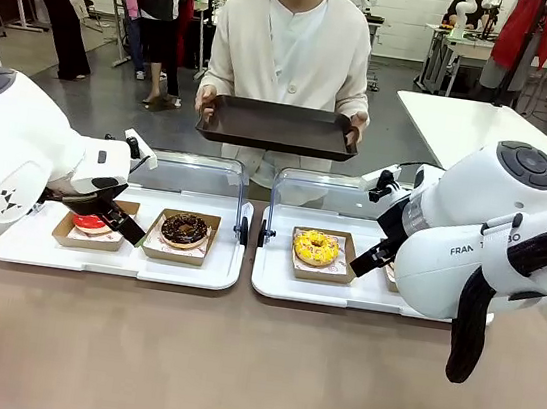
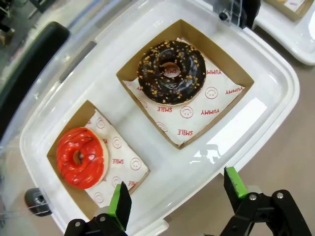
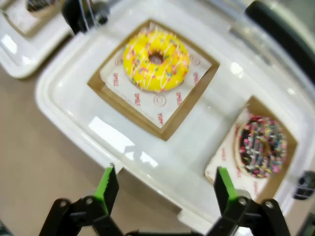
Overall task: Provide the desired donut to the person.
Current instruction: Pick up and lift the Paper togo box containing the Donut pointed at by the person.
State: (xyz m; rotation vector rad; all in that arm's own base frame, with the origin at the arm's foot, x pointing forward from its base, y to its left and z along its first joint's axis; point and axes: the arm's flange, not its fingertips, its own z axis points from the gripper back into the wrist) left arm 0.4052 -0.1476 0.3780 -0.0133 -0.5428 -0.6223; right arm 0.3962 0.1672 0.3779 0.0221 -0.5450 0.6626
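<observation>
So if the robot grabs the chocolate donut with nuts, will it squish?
Probably: the chocolate donut looks soft, and its shiny glaze would likely smear. Its brown card tray looks stiffer, so gripping a wall seems safer, though thin card might bend.

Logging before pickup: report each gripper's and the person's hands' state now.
Left black, green-padded gripper: open, holding nothing.
Right black, green-padded gripper: open, holding nothing.
Person's hands: holding a dark rectangular tray by its ends.
</observation>
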